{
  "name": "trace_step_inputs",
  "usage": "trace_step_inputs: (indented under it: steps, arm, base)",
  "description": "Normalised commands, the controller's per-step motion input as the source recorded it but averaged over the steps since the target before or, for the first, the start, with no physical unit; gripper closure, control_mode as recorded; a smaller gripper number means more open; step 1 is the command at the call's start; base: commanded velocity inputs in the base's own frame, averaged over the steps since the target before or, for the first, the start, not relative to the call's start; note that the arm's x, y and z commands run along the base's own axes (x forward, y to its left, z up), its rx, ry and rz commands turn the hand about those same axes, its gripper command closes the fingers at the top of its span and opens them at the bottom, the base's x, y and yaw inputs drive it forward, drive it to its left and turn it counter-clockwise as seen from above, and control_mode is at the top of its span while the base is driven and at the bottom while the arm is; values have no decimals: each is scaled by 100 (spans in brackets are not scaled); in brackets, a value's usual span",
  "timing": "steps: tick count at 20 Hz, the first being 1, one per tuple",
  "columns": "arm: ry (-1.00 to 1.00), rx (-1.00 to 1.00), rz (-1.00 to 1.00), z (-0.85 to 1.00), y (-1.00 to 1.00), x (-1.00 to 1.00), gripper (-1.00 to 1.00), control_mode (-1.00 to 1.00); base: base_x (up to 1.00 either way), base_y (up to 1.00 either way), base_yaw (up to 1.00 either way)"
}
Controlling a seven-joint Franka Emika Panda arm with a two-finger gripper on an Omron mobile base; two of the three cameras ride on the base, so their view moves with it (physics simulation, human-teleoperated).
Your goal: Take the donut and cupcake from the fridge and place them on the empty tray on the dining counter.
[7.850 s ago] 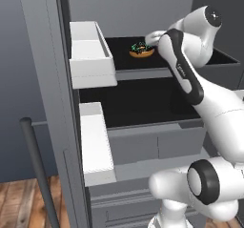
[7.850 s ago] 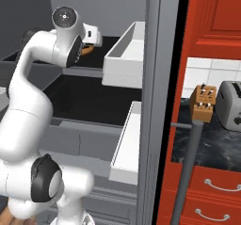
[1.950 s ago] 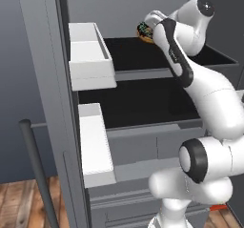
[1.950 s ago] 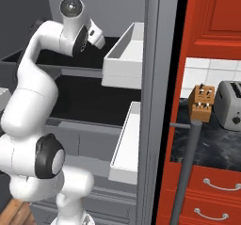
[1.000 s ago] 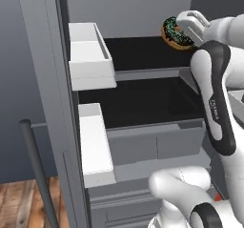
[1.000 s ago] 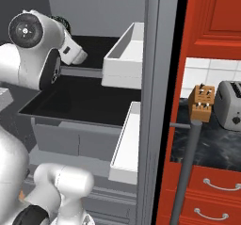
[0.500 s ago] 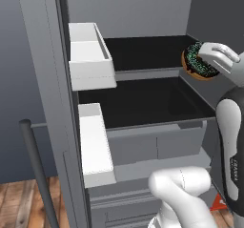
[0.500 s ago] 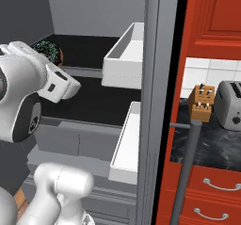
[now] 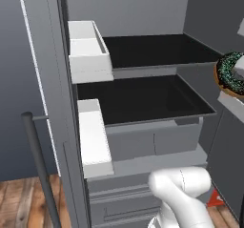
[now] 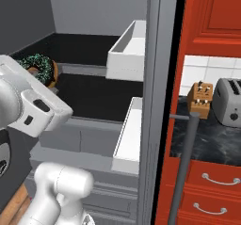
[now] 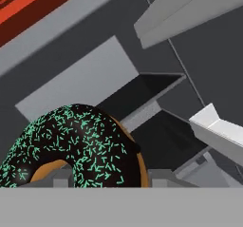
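One donut (image 11: 80,147) is clamped in the end effector (image 11: 107,183), held out at 3 o'clock of the open fridge (image 9: 157,141) in the left base view. Two black shelves (image 9: 147,98) and two white door bins (image 9: 88,50) hold nothing visible.

A kitchen, plainly. The fridge (image 9: 143,103) stands open with black shelves (image 9: 143,98) and white door bins (image 9: 88,50). Beside it run red cabinets (image 10: 212,12) over a white tiled wall (image 10: 207,71), and on the dark marbled bench (image 10: 212,134) sit a toaster (image 10: 228,101) and a wooden knife block (image 10: 200,97). Red drawers (image 10: 214,181) have curved metal pulls; the floor (image 9: 24,203) is wood plank.
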Motion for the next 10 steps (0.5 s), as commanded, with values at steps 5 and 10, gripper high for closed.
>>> trace_step_inputs:
  steps: [5,10]
  arm:
    - [0,0,0,0,0,0,100,100]
    - [0,0,0,0,0,0,100,100]
  base:
    - [-100,11,7]
    - [-100,4,17]
